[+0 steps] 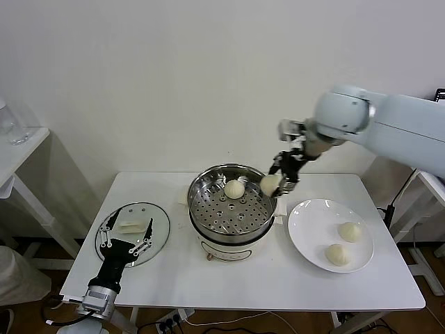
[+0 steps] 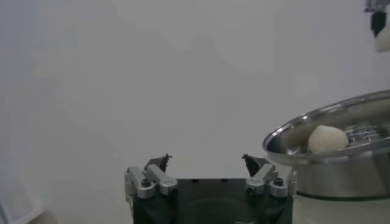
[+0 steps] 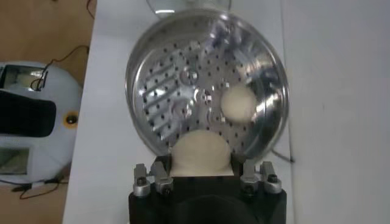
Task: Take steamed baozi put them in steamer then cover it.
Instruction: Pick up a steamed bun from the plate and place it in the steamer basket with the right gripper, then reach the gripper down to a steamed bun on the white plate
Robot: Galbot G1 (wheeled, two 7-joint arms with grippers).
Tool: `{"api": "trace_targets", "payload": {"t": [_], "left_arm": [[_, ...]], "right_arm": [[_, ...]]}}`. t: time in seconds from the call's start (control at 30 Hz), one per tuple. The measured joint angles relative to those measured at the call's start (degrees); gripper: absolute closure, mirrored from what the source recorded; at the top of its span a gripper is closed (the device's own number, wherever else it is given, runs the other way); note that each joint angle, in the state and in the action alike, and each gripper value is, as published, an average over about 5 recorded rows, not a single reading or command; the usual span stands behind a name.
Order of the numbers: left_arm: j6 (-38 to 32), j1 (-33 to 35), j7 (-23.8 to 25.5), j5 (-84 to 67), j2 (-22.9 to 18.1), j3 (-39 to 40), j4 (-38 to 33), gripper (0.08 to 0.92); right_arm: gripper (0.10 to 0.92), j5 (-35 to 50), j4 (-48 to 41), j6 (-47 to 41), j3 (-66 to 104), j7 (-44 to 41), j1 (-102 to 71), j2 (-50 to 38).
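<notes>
— What's in front of you apart from the job itself?

— A white desk (image 1: 174, 275) against a plain white wall (image 1: 174, 76). On my right side of it sits a round white plate (image 1: 313, 229).

— Anything beyond the desk?

— To my left stands a second white table (image 1: 21, 149), with a clear container (image 1: 8, 122) at its far edge; I can't tell what kind. Under the near edge of my desk a power strip (image 1: 170, 320) lies on the floor, with a white cable (image 1: 243, 320) trailing off it. At the far right I see white table legs (image 1: 417, 243) and a dark cable (image 1: 393, 202) hanging beside them.
</notes>
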Motion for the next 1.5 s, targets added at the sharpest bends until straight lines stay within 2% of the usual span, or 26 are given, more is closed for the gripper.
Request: {"api": "trace_targets", "payload": {"t": [0.5, 0.83, 0.93, 1.1, 1.27, 1.5], "left_arm": [[0.04, 0.35, 0.05, -0.85, 0.3, -1.69, -0.22, 0.177], [0.03, 0.17, 0.05, -0.89, 0.24, -1.65, -0.06, 0.177], [0.06, 0.15, 0.05, -0.9, 0.24, -1.61, -0.04, 0.177], [0.09, 0.22, 0.04, -0.9, 0.24, -1.6, 0.11, 0.177], [0.17, 0.54, 0.03, -0.87, 0.37, -1.51, -0.2, 0.177], [0.28, 0.67, -0.16, -0.42, 0.36, -0.81, -0.66, 0.177]], "right_arm": [[0.364, -6.72, -18.34, -1.06, 7.39, -0.3, -14.3, 20.33], [0.358, -12.0, -27.74, -0.11, 10.76, -1.84, -21.19, 26.45], [0.328, -12.59, -28.73, 0.01, 11.35, -2.01, -22.05, 27.01], [0.213, -12.84, -28.82, 0.03, 12.32, -2.47, -22.64, 26.74], [0.203, -11.89, -25.95, 0.21, 12.31, -3.72, -20.56, 23.11], [0.203, -10.22, -17.82, 2.2, 10.3, -7.68, -12.85, 11.08]]}}
